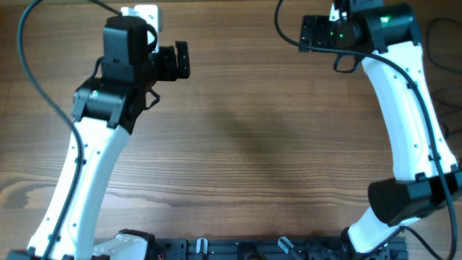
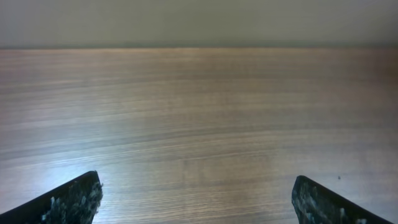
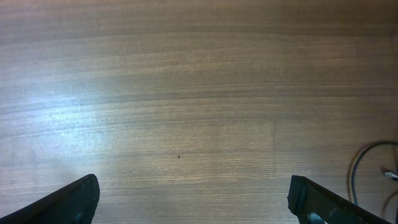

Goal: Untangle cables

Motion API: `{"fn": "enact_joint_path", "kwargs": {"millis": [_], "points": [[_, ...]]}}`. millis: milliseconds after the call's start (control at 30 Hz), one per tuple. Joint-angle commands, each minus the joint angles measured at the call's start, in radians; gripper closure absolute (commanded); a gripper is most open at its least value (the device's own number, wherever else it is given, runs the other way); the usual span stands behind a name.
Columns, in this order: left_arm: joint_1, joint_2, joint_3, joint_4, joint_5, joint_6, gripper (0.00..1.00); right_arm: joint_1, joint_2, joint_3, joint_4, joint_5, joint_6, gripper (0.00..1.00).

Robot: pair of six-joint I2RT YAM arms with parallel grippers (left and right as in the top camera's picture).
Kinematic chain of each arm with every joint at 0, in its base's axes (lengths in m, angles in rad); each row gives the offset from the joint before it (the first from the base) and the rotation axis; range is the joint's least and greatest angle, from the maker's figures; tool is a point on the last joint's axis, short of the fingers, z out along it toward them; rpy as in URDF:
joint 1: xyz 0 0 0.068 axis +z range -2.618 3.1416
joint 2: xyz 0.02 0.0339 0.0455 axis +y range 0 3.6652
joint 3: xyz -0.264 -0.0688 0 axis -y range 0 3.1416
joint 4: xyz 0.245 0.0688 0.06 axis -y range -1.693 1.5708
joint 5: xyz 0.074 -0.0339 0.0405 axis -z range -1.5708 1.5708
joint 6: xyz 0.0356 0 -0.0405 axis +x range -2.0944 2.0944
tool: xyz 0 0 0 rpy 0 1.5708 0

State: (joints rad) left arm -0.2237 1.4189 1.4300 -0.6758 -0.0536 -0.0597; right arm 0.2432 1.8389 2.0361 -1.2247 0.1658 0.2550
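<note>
My left gripper [image 1: 181, 61] is open and empty at the far left of the wooden table; its wrist view shows only bare wood between the spread fingers [image 2: 196, 198]. My right gripper [image 1: 312, 32] is open and empty at the far right; its fingers [image 3: 193, 194] are wide apart over bare wood. Thin black cables [image 1: 442, 79] loop at the table's right edge, beside the right arm. A curl of thin cable with a small pale tip [image 3: 372, 169] shows at the right edge of the right wrist view, to the right of that gripper's finger. No other coil or bundle is visible.
A white bracket sits on the left arm's gripper. Thick black arm cables [image 1: 29, 50] arc over the left side. The arm bases and a dark rail [image 1: 238, 249] line the near edge.
</note>
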Motion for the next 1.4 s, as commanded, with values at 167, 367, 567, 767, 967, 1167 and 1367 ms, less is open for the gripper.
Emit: {"fn": "enact_joint_path", "kwargs": {"millis": [167, 367, 567, 767, 967, 1167, 1367], "points": [[-0.003, 0.154, -0.003, 0.029, 0.113, 0.052, 0.0, 0.022, 0.034, -0.01, 0.038, -0.004, -0.019, 0.0], [-0.003, 0.202, -0.003, 0.048, 0.11, 0.051, 0.0, 0.023, 0.036, -0.089, 0.137, -0.031, -0.019, 0.0], [-0.003, 0.221, -0.003, 0.083, 0.077, 0.044, 0.01, 0.023, 0.036, -0.191, 0.244, -0.036, -0.02, 0.01], [-0.003, 0.252, -0.003, 0.084, -0.013, 0.044, 0.01, 0.023, 0.036, -0.212, 0.285, -0.092, -0.072, 0.0], [-0.002, 0.254, -0.003, 0.082, -0.079, 0.032, 0.01, 0.023, 0.036, -0.212, 0.296, -0.092, -0.069, 0.0], [-0.003, 0.253, -0.003, 0.081, -0.087, 0.018, 0.01, 0.023, 0.036, -0.212, 0.29, -0.093, -0.069, 0.01], [-0.003, 0.253, -0.003, 0.081, -0.087, 0.018, 0.0, 0.022, 0.036, -0.212, 0.29, -0.092, -0.069, 0.0]]}}
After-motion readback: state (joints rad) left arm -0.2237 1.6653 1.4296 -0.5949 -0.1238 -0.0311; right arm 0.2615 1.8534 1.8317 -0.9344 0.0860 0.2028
